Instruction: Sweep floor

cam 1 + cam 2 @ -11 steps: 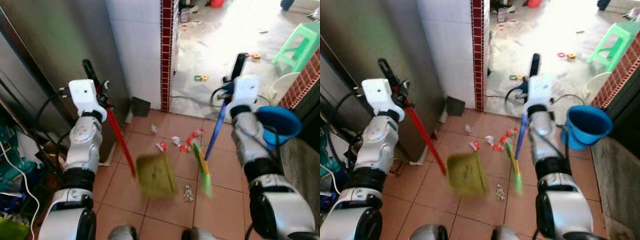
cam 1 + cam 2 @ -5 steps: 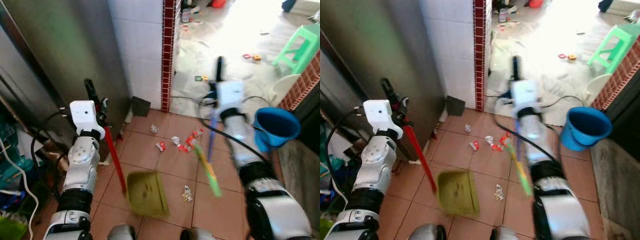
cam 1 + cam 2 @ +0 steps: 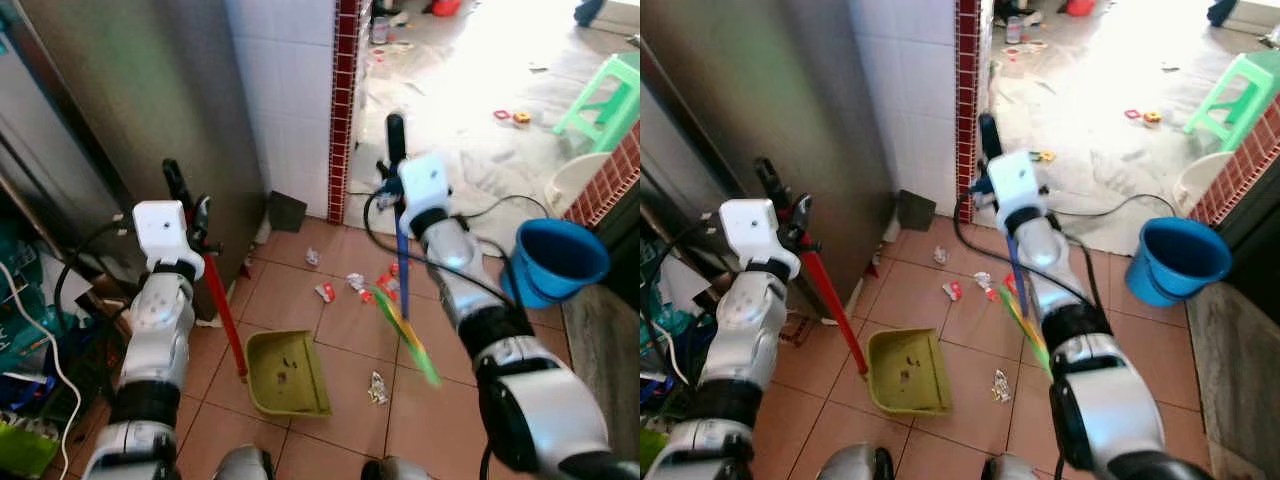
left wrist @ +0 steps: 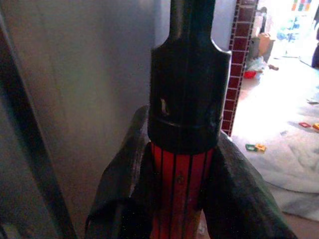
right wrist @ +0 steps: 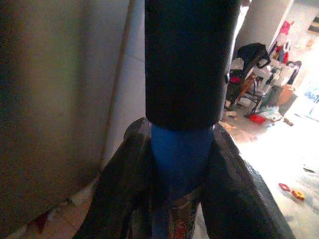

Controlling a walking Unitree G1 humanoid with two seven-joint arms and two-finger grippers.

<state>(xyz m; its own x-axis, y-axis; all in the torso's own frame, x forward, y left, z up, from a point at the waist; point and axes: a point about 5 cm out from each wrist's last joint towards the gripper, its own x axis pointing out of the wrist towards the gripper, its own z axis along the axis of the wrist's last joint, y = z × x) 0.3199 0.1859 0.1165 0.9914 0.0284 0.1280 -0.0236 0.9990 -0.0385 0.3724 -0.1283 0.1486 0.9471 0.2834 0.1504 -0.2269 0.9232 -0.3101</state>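
Note:
My left gripper (image 3: pixel 197 222) is shut on the red handle (image 3: pixel 224 314) of a green dustpan (image 3: pixel 285 374), which rests flat on the terracotta tiles. In the left wrist view the fingers (image 4: pixel 124 184) clamp the red shaft (image 4: pixel 178 191) below its black cap. My right gripper (image 3: pixel 396 190) is shut on the blue broom handle (image 3: pixel 402 262); the green bristles (image 3: pixel 408 334) hang to the right of the pan. In the right wrist view the fingers (image 5: pixel 234 189) grip the blue shaft (image 5: pixel 178 149). Red and white wrappers (image 3: pixel 358 286) lie beyond the pan, and one wrapper (image 3: pixel 377 386) sits at its right.
A steel cabinet (image 3: pixel 130 110) and a white tiled wall with a red brick edge (image 3: pixel 343 100) stand at the left. A blue bucket (image 3: pixel 556 262) is at the right, a green stool (image 3: pixel 602 95) further back. More litter (image 3: pixel 510 116) and a cable (image 3: pixel 490 210) lie on the bright floor beyond.
My right arm swung left, carrying the broom with it. The dustpan dropped from the air onto the tiles. The head view shifted slightly.

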